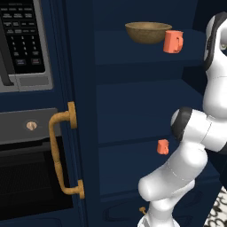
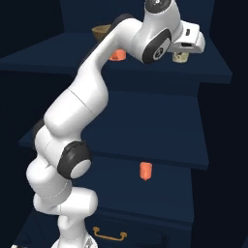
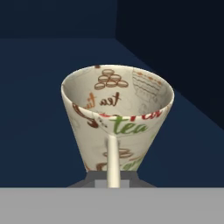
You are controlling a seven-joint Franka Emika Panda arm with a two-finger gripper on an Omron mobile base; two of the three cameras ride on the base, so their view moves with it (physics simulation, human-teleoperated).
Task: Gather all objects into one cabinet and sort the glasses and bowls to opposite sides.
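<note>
I see the tall dark blue cabinet [image 1: 133, 111] standing open in front of me, with its door [image 1: 73, 133] swung to the left and a long brass handle [image 1: 62, 150] on it. On the top shelf [image 1: 133, 48] sits the wide brown bowl [image 1: 148, 32], and an orange cup [image 1: 173, 41] stands just beside it on its right, with its handle turned to the right. My white arm [image 2: 87, 121] reaches up to that same top shelf. In the hand view the fingers [image 3: 113, 181] are shut on the thin handle of a cream cup [image 3: 117, 118], so I am holding it. This cup has brown, red and green tea pictures and words on it, and its open mouth faces the camera. In the right base view the cream cup [image 2: 179, 56] shows under the hand, at the right part of the top shelf, well apart from the bowl [image 2: 100, 32] at the left. I cannot tell if the cup touches the shelf. Another orange cup [image 1: 162, 146] stands alone on a lower shelf [image 2: 160, 181]. At the bottom is a drawer with a small brass handle [image 2: 110, 236]. Left of the door I see a microwave [image 1: 22, 44] above a black oven [image 1: 31, 177].
</note>
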